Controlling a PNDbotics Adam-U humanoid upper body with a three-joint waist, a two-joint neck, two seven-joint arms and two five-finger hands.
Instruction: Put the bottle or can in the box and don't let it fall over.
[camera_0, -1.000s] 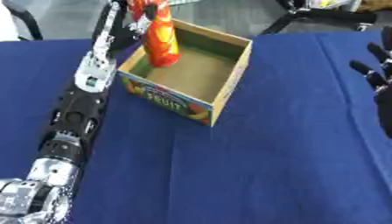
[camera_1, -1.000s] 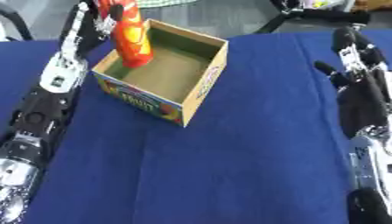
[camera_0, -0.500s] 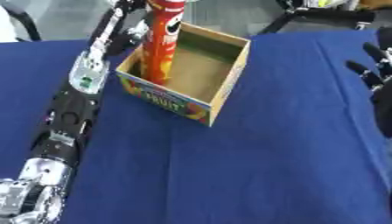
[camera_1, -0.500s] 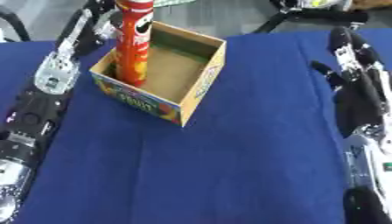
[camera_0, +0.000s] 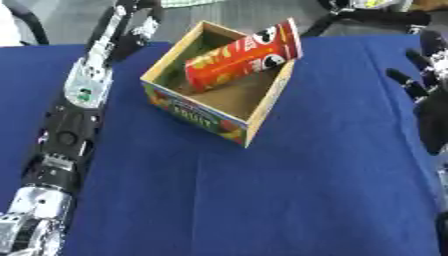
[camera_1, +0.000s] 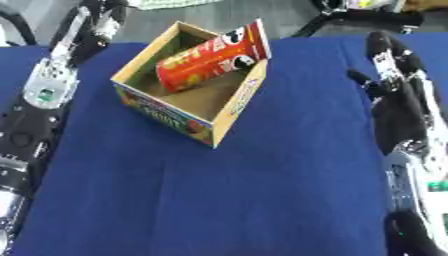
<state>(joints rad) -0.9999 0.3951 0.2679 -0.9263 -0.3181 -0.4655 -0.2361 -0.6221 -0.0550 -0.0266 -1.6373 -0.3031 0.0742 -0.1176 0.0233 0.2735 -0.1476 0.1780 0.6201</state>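
The red can (camera_0: 242, 54) lies tipped in the box (camera_0: 203, 119), top end on the rim at 2 o'clock. Left hand (camera_0: 136, 22) apart at 10 o'clock, fingers relaxed, holding nothing; right hand (camera_1: 395, 82) idle, open. Next: re-grip & stand it upright.

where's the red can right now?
The can lies tipped over in the box, upper middle of the left eye view, its top end propped on the box's right wall. Neither hand touches it.
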